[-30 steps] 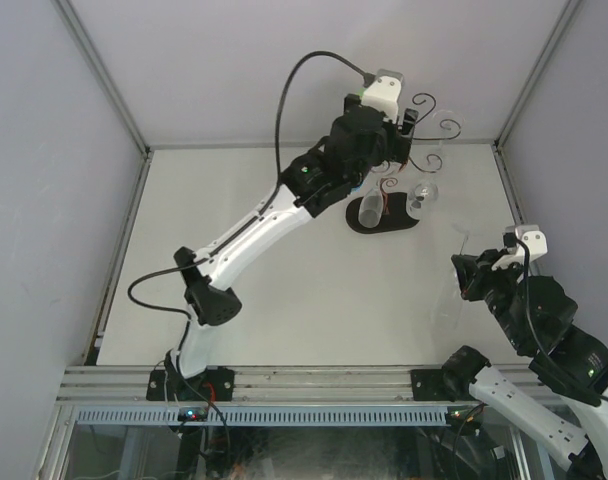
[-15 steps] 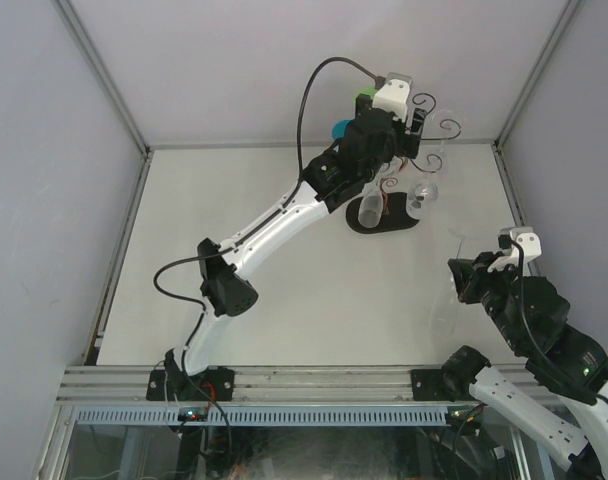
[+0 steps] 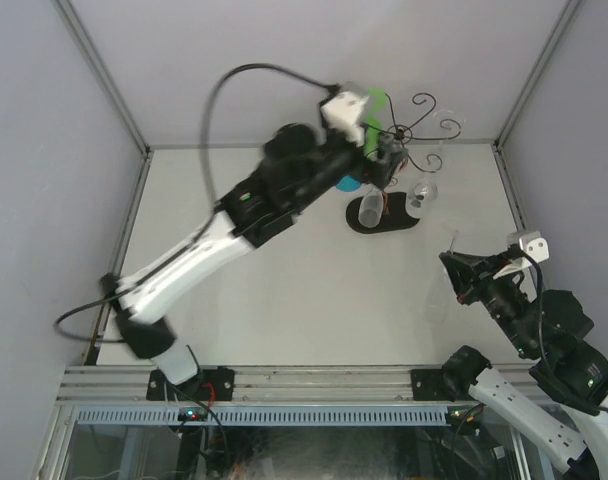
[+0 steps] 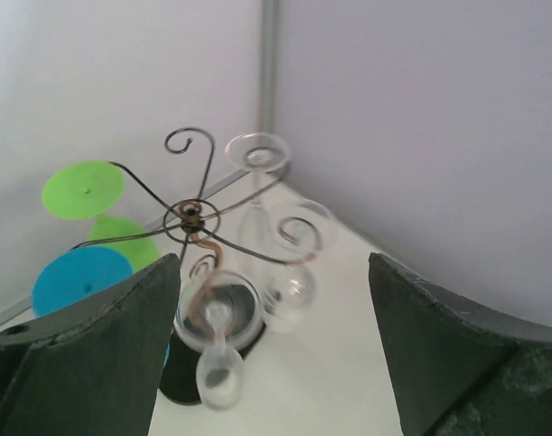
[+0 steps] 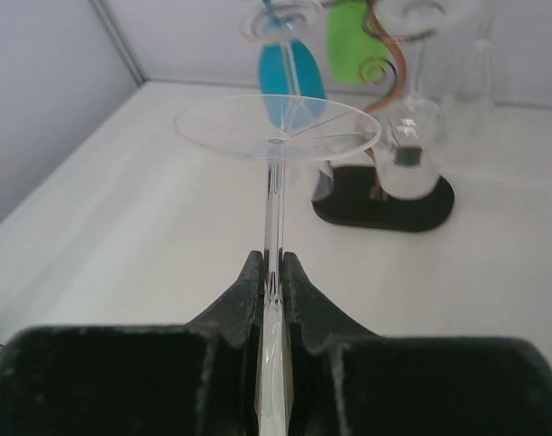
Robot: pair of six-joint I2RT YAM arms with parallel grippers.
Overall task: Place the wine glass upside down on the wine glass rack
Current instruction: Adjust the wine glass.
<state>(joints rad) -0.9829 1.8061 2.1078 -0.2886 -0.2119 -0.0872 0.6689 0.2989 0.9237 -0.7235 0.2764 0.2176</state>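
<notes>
On the left side of the table (image 3: 314, 300), the left arm (image 3: 199, 255) reaches from the near edge toward the far right corner, and it is blurred in the overhead view. At its end the left gripper (image 4: 271, 265) has its fingers (image 4: 94, 363) spread wide with nothing between them. It hovers near the top of the rack (image 4: 191, 214), whose curled wire arms show in the gap between the fingers in the wrist view. Green and blue round shapes (image 4: 82, 189) sit just left of the rack; I cannot tell what they are.

The rack stands on its black base (image 3: 384, 220) at the far side of the table, right of the middle and close to the back wall. Three clear glasses (image 4: 290, 289) hang upside down from its curls with their bowls low near the base, and the foot of one rests in a spiral.

Further right, near the table's right edge and well apart from the rack, the right gripper (image 5: 274, 272) is clamped tight on the thin stem of the wine glass (image 5: 278, 127). That glass is held off the table with its flat round foot pointing away from the fingers toward the rack. Its bowl is hidden behind the gripper in the wrist view.
</notes>
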